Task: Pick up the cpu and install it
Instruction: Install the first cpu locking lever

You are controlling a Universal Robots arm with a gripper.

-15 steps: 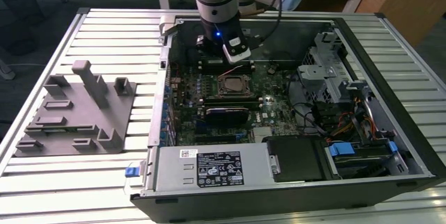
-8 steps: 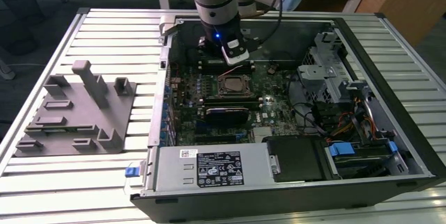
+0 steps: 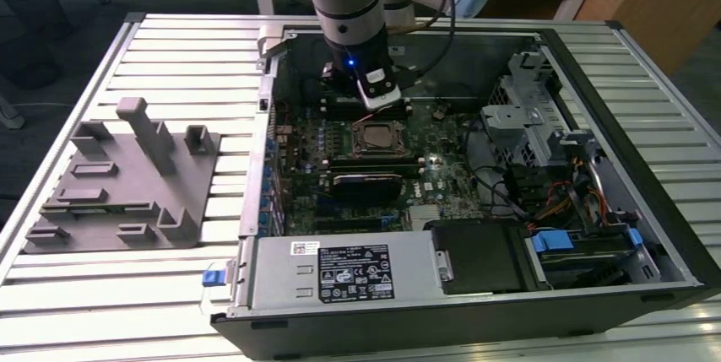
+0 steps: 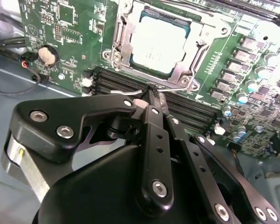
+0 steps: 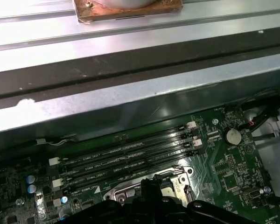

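The cpu (image 4: 157,43), a pale silver square chip, lies inside the metal socket frame (image 4: 123,35) on the green motherboard (image 4: 67,28). In the exterior view the cpu (image 3: 373,136) sits mid-board inside the open computer case (image 3: 631,117). My gripper (image 4: 152,91) is shut, and its black fingertips (image 4: 154,100) meet just beside the socket's edge, by the thin wire lever (image 4: 173,87). Nothing shows between the fingers. In the exterior view the gripper (image 3: 379,102) hangs just behind the socket. The first wrist view has the gripper (image 5: 151,185) in front of the socket corner (image 5: 181,171).
A grey plastic block with upright posts (image 3: 124,181) stands on the slatted table at the exterior view's left. Black memory slots (image 5: 130,154) run beside the socket. A black ribbed module (image 3: 363,183), the power supply (image 3: 338,273) and a drive cage with cables (image 3: 529,134) crowd the case.
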